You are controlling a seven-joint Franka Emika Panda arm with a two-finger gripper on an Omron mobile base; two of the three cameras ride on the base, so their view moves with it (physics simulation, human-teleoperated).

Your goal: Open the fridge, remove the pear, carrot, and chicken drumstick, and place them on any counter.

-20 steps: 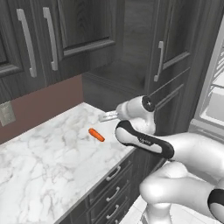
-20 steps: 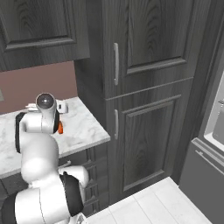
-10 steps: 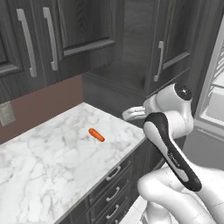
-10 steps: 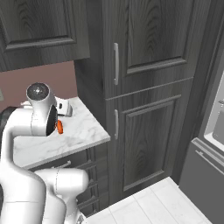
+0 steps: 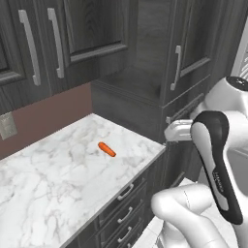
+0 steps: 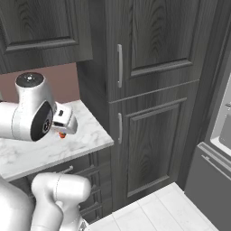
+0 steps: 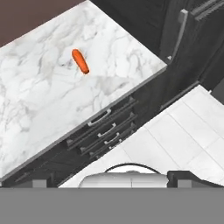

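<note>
Carrot (image 5: 107, 149) lying flat on the counter (image 5: 53, 193), alone on the white marble, well back from the front edge and near the end next to the tall dark cabinet (image 6: 153, 90); seen again from the hand camera (image 7: 80, 61), well apart from the hand and above the drawers (image 7: 107, 131). Gripper (image 5: 175, 131) hanging off the counter's end beside the cabinet front, empty, with the two dark tips at the bottom of the hand view standing wide apart and nothing between them. Judged from that: one item delivered, pear and chicken drumstick still to fetch, so the step in hand looks like swinging away from the counter and back toward the fridge (image 6: 219, 149), whose light-grey edge and open interior show at the far right. Worth keeping the elbow high and the wrist clear of the cabinet handle (image 6: 120, 66) during the swing, since the hand sits just beside that door. Best to leave the jaws spread, ready for the next pick, and to avoid sweeping low over the marble, where a brush could roll the carrot toward the edge. Shelf contents not visible from here, so no telling which item lies nearer.
</note>
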